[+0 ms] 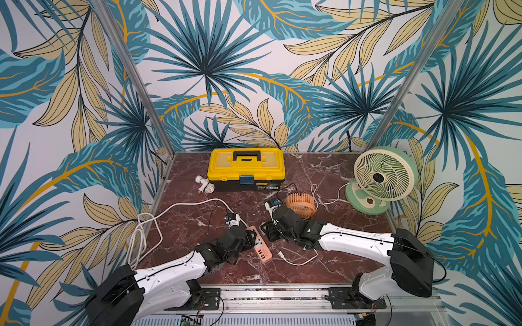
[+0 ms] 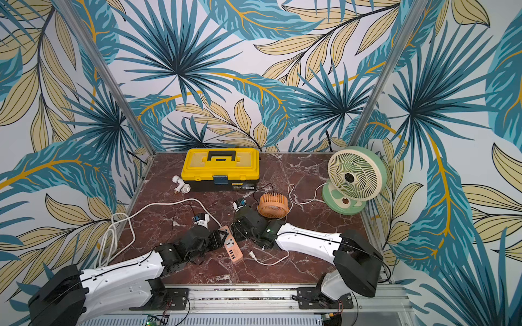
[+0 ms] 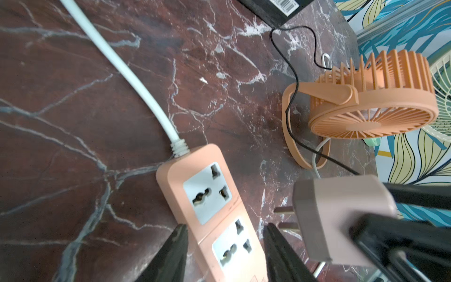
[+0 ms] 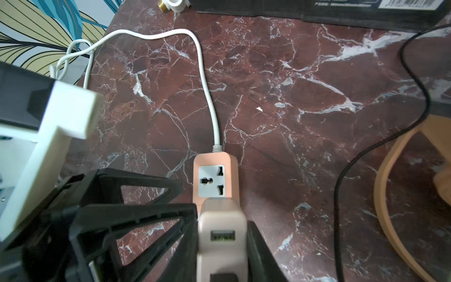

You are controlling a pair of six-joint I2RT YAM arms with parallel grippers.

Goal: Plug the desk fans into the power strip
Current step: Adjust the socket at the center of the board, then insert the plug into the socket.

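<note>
The salmon power strip (image 1: 261,251) (image 3: 175,171) lies flat near the table's middle, its thick white cord (image 3: 136,80) trailing off to the left. My left gripper (image 3: 224,244) (image 1: 251,236) is open just above it. My right gripper (image 4: 220,254) (image 1: 267,227) is shut on a beige adapter plug (image 3: 341,214) (image 4: 220,219). Its two prongs (image 3: 285,217) point at the strip's nearer socket from close by. The green desk fan (image 1: 384,176) stands at the back right. Its thin white cord ends in a plug (image 1: 280,254) lying loose on the table.
A small orange fan (image 1: 300,204) sits just behind my right gripper. A yellow toolbox (image 1: 245,168) stands at the back, with white pipe fittings (image 1: 204,185) to its left. Thin black cables (image 3: 292,97) loop over the red marble table (image 1: 339,220).
</note>
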